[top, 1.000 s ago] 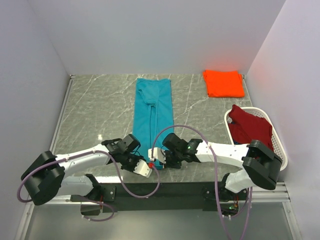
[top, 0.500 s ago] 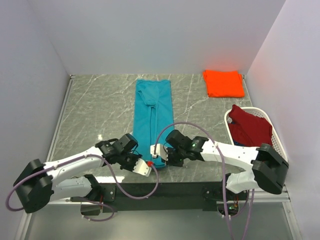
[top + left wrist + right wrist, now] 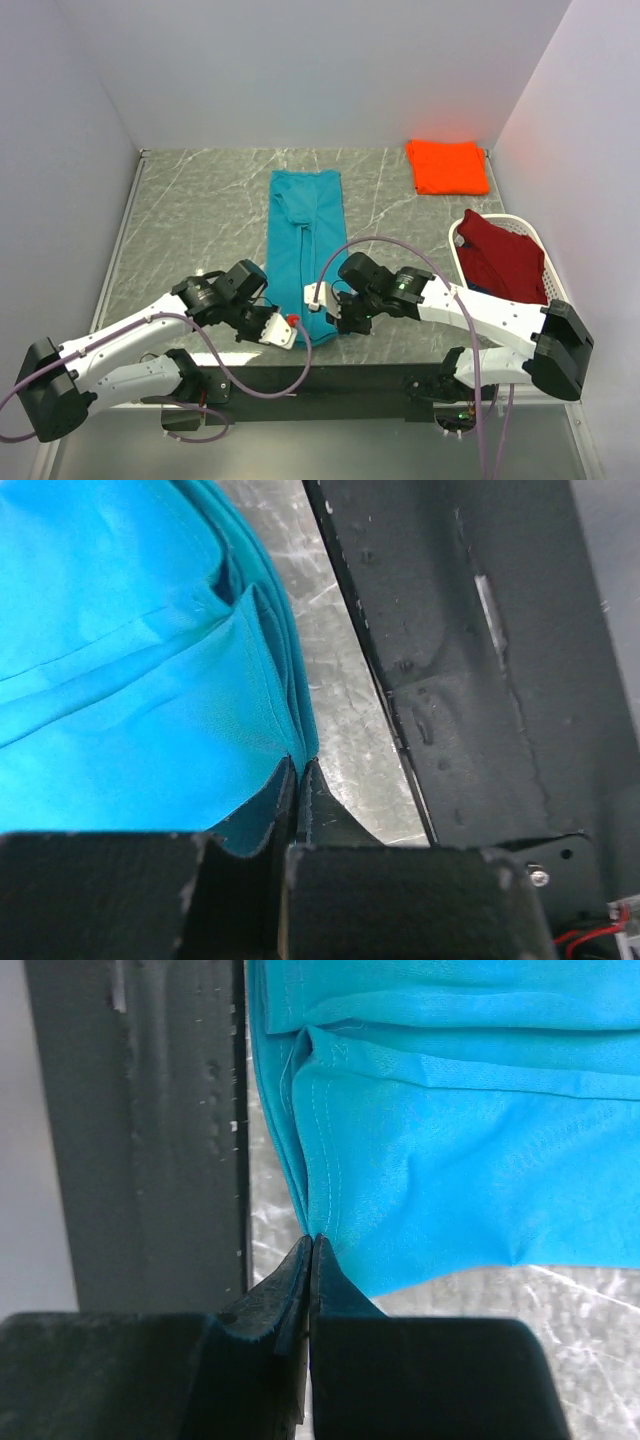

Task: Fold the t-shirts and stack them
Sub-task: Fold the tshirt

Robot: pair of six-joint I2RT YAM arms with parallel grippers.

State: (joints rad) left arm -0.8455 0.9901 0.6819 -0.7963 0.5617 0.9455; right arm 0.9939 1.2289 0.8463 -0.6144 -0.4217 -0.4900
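- The teal shirt (image 3: 305,240) lies as a long narrow strip on the surface (image 3: 200,220). It runs from the fingers straight away toward the far wall.
- The left fingers (image 3: 325,820) are pressed together on the near hem corner at their side, and a fold of cloth sits between them.
- The right fingers (image 3: 285,1290) are also together, and their tips pinch the hem edge of the other near corner.
- I judge that the cloth is light, soft and limp. It will sag between the two grips and its layers may slide apart, so the hem corners are the good places to hold.
- The orange shirt (image 3: 447,166) lies folded far beyond the right fingers. The red shirt (image 3: 500,258) is in the basket (image 3: 456,238), just behind them to the right.
- It is hard to see how deep the cloth goes into each grip, above all on the right side.
- The arms hide the near hem corners in the top view, and the right arm cuts off the near part of the basket.
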